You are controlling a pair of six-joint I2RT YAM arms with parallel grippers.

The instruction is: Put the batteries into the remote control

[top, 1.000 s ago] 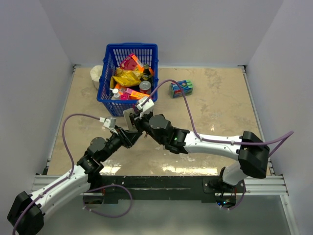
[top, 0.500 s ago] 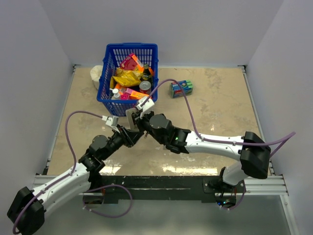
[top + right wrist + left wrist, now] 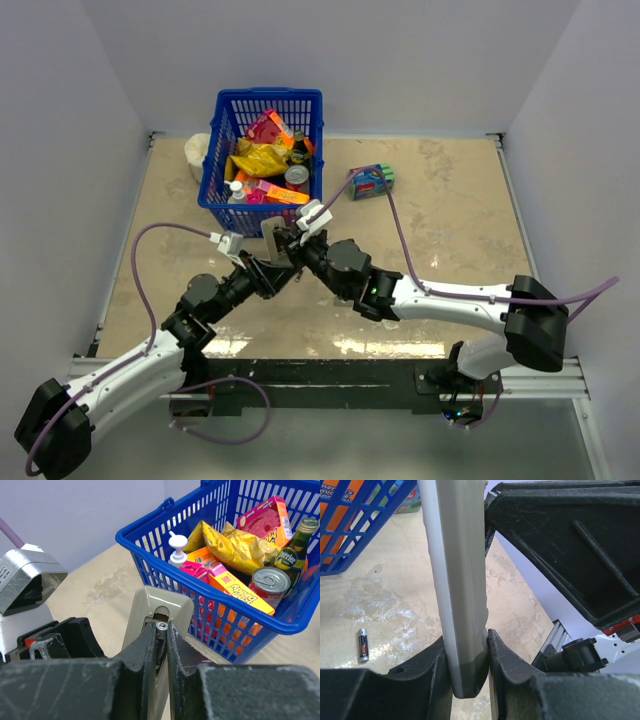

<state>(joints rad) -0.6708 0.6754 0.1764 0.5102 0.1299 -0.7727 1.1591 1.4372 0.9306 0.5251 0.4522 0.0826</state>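
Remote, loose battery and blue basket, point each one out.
Remote (image 3: 457, 580): left wrist view, middle of its grey side.
Battery (image 3: 363, 644): left wrist view, middle of its dark body.
Basket (image 3: 270, 94): top view, far rim.

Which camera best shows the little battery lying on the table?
The left wrist view: the battery lies in plain sight on the table. In the top and right wrist views I cannot find it.
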